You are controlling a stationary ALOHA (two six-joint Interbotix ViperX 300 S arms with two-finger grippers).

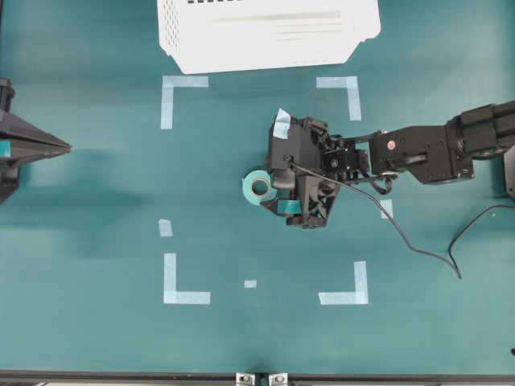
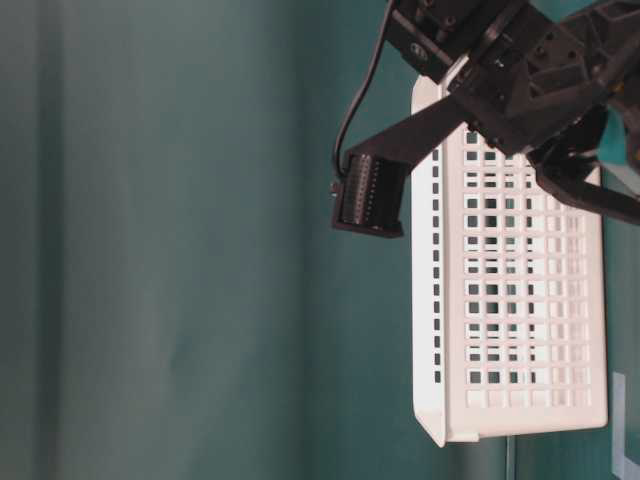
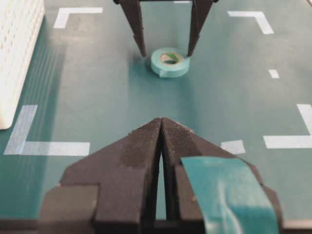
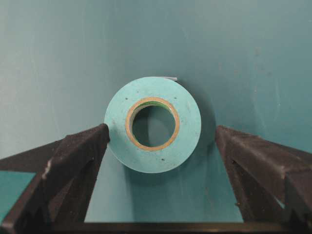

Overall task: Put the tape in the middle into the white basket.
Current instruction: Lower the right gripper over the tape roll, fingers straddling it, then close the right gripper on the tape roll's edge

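tape (image 4: 152,124): 1, flat on table | white basket (image 1: 265,32): 1 | right gripper (image 4: 161,141): wide, straddling tape | left gripper (image 3: 161,127): closed, empty

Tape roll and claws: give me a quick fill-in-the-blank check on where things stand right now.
1. The right claw stands ____ around the tape roll.
2. The left claw is ____.
3. The roll lies flat on the ____.
4. The white basket holds no ____.

Missing words: open; shut; table; roll
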